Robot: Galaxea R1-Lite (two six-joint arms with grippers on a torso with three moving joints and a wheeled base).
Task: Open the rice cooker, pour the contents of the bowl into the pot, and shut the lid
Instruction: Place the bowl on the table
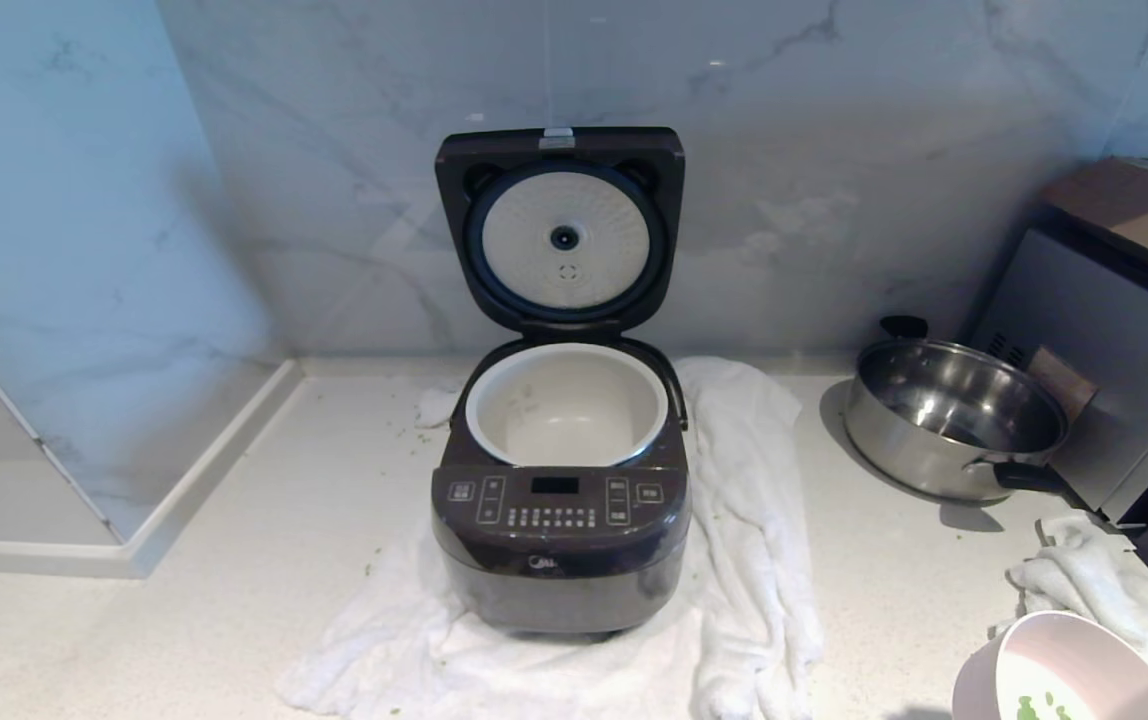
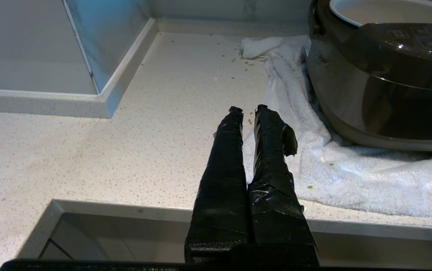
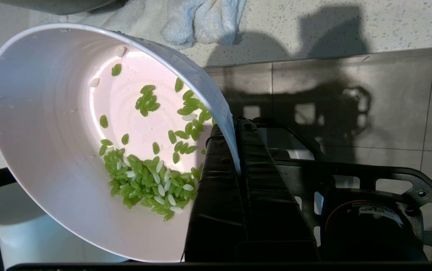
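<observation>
The dark-brown rice cooker (image 1: 561, 540) stands on a white towel in the middle of the counter. Its lid (image 1: 562, 225) is raised upright, pale dimpled plate facing me. The cream pot (image 1: 566, 405) inside looks empty. At the lower right corner of the head view the pale pink bowl (image 1: 1064, 670) is held tilted off the counter, green contents (image 1: 1034, 708) just showing. My right gripper (image 3: 235, 128) is shut on the rim of the bowl (image 3: 50, 150), with green and white grains (image 3: 144, 180) gathered low inside. My left gripper (image 2: 247, 109) is shut and empty, hovering at the counter's front edge beside the cooker (image 2: 381, 86).
A steel pan (image 1: 954, 415) with black handles sits at the right, in front of a grey appliance (image 1: 1124, 340). A second towel (image 1: 1104, 590) lies near the bowl. The towel (image 1: 744, 520) under the cooker spreads forward and right. A wall ledge (image 1: 184, 480) bounds the left.
</observation>
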